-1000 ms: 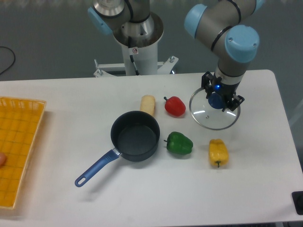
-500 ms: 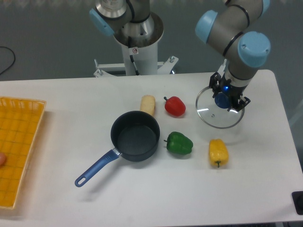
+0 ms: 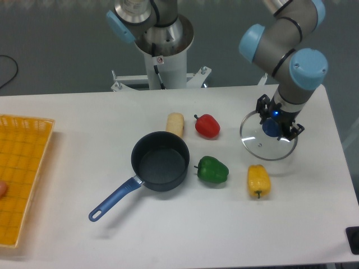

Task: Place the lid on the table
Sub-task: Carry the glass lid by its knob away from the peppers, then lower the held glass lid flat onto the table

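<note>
- The lid [image 3: 268,138], round clear glass with a thin metal rim and a dark blue knob at its centre, is at the right of the frame, a little above mid-height, over the white tabletop [image 3: 185,224].
- The lid's rim hangs well clear of the tabletop.
- The pincer [image 3: 273,124] comes down onto the lid from above, its dark fingers closed on either side of the blue knob, so it has hold of the lid by the knob; a small blue light glows on the pincer body.
- The grey arm with pale blue joint caps rises from the pincer toward the upper right of the frame.
- Just below the lid, slightly to its left, lies a yellow pepper [image 3: 258,180], close to the rim but apart from it.
- To the left of the lid a red pepper [image 3: 207,125] lies on the tabletop, with a clear gap between the two.
- A green pepper [image 3: 212,169] sits below the red one, near the middle of the frame.
- A pale yellow cylinder-shaped item [image 3: 175,123] lies left of the red pepper, just above the saucepan.
- The dark blue saucepan [image 3: 160,161] stands uncovered at centre-left, its blue handle pointing toward the lower left.
- A yellow mesh tray [image 3: 22,168] lies at the left edge of the frame.
</note>
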Robot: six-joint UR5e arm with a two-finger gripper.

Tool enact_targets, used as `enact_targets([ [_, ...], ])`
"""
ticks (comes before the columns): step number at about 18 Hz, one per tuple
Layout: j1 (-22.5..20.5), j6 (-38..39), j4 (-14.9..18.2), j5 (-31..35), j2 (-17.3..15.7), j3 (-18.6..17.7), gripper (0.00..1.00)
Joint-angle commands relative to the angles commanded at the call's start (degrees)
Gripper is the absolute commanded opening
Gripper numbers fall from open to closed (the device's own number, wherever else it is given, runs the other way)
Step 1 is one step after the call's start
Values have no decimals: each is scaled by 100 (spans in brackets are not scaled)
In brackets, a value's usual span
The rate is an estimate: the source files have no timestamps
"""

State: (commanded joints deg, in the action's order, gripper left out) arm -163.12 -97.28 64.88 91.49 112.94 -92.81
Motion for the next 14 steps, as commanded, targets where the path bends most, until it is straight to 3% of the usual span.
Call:
enact_targets([
  [7,-96,-299,-476,9,281,-53,57],
  [14,-229,-458,-476,44,396,-97,57],
])
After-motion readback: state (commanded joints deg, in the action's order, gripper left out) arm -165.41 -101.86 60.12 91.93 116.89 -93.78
